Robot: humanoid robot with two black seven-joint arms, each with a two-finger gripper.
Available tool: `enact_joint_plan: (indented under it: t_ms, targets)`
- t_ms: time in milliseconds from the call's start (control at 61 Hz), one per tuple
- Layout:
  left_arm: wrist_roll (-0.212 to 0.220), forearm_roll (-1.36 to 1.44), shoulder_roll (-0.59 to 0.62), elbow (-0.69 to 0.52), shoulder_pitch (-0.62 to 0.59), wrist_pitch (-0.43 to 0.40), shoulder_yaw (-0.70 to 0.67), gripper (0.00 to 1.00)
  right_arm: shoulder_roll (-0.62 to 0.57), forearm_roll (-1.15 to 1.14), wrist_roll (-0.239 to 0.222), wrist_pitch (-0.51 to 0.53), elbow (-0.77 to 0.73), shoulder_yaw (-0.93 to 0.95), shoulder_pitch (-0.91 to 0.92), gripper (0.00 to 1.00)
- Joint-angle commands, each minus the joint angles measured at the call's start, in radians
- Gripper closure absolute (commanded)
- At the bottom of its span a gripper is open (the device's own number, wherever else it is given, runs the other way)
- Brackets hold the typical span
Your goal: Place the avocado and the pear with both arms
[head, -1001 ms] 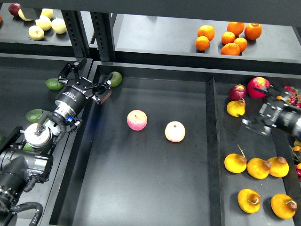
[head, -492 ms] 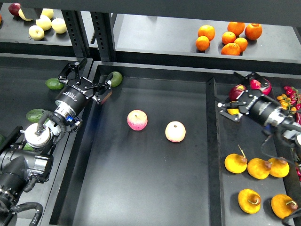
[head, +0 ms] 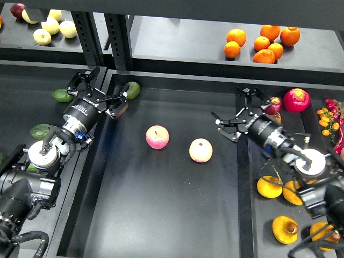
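2 grippers, left (head: 110, 98) and right (head: 232, 119), spread, empty; avocado (head: 132, 89) long axis slanting up-right.

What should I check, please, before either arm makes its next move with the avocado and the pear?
1. Left gripper open: ok.
2. Avocado between the left fingers: not ok; it lies in the middle tray's far corner, just past one fingertip.
3. Fingertip touching the avocado: cannot tell.
4. Right gripper open: ok; it hangs over the divider with nothing in it.
5. Pear held: not ok; it lies in the right tray, partly under the right arm.
6. Room in the middle tray: ok; two apples lie there, with bare floor around them.
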Motion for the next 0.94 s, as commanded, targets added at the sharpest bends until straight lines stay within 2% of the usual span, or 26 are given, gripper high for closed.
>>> enact_joint_plan:
  t_ms: [0,443,919]
  targets:
    - [0.0,0.002,0.0,0.0,0.0,0.0,0.008,0.01,0.004,-0.043,0.034,0.0,-0.046,0.023,0.026,0.0]
    - [0.0,0.002,0.0,0.012,-0.012,0.0,0.011,0.01,0.004,-0.084,0.06,0.0,-0.064,0.055,0.055,0.0]
    - [0.0,0.002,0.0,0.005,-0.011,0.0,0.016,0.01,0.004,-0.083,0.066,0.0,-0.064,0.063,0.053,0.0]
